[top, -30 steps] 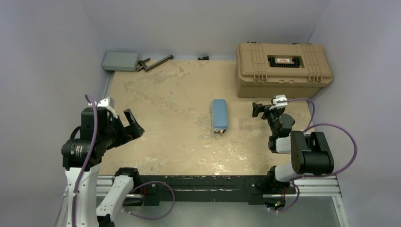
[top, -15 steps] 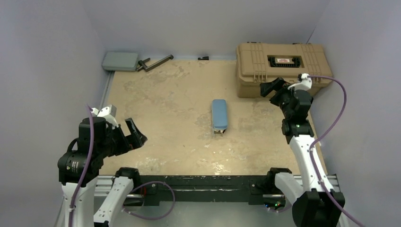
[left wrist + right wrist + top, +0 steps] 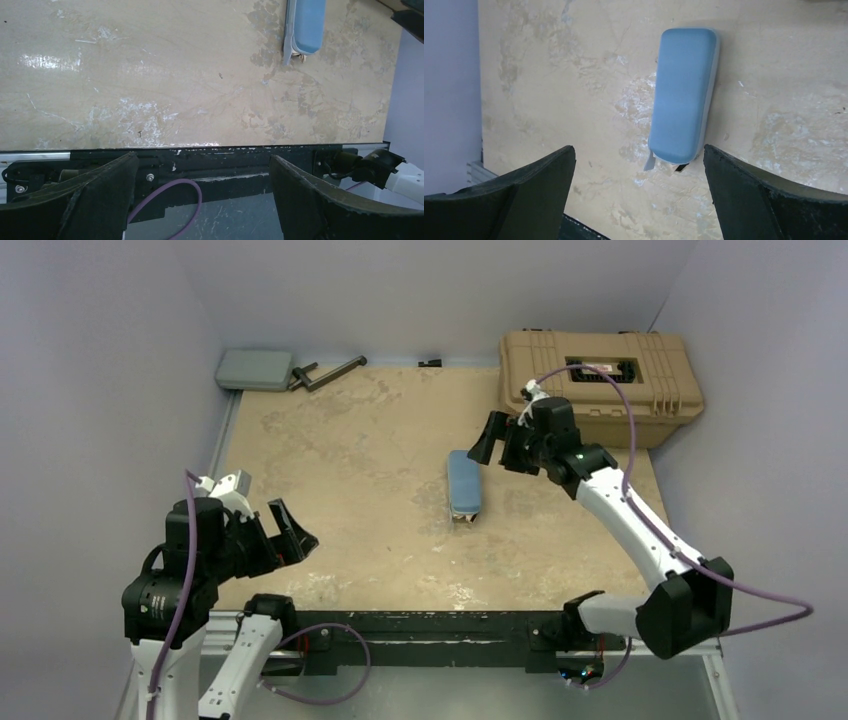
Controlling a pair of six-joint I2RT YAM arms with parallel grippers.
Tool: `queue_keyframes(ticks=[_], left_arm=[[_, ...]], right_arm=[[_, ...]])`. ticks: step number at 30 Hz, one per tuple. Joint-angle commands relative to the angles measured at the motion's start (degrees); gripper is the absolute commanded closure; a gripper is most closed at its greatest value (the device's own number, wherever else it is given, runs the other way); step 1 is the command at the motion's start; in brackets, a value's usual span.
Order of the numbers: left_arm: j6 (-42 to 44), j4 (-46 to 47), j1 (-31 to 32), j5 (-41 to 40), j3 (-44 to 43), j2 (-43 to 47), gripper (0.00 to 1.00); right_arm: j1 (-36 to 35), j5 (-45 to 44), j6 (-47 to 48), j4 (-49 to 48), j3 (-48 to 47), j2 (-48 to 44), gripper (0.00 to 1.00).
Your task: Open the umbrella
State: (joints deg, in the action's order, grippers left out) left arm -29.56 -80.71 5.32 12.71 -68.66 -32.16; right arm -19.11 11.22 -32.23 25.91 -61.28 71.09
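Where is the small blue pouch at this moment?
In the top view the blue pouch lies flat near the middle of the table, slightly to the right, nearer than and left of the tan toolbox in the far right corner.

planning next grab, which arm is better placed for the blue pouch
Right: the right gripper, open, hangs beside the blue pouch; the left gripper, also open, sits back at the near edge.

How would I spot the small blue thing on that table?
Look at the worn tan table. Near its middle, nearer than the big tan toolbox in the far right corner, lies an oblong pouch. It is the only blue thing there, with rounded corners.
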Motion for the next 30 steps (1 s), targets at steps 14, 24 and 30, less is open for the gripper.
queue_keyframes(ticks=[14,24,30], left_arm=[[-2.0,-2.9,0.2,2.7,-2.0,-0.4,0.0],[-3.1,-5.9,0.2,3.2,-2.1,2.9,0.0],[-3.5,-7.3,0.2,2.2,-1.5,4.1,0.0]], right_arm=[[-15.8,-17.1,-1.9,13.8,-21.1,29.1,0.01],[-16.6,-20.6,-2.6,18.8,-29.6,42.8,0.03],[-17.2,-23.7,-2.9,22.7,-31.5,46.3,0.1]])
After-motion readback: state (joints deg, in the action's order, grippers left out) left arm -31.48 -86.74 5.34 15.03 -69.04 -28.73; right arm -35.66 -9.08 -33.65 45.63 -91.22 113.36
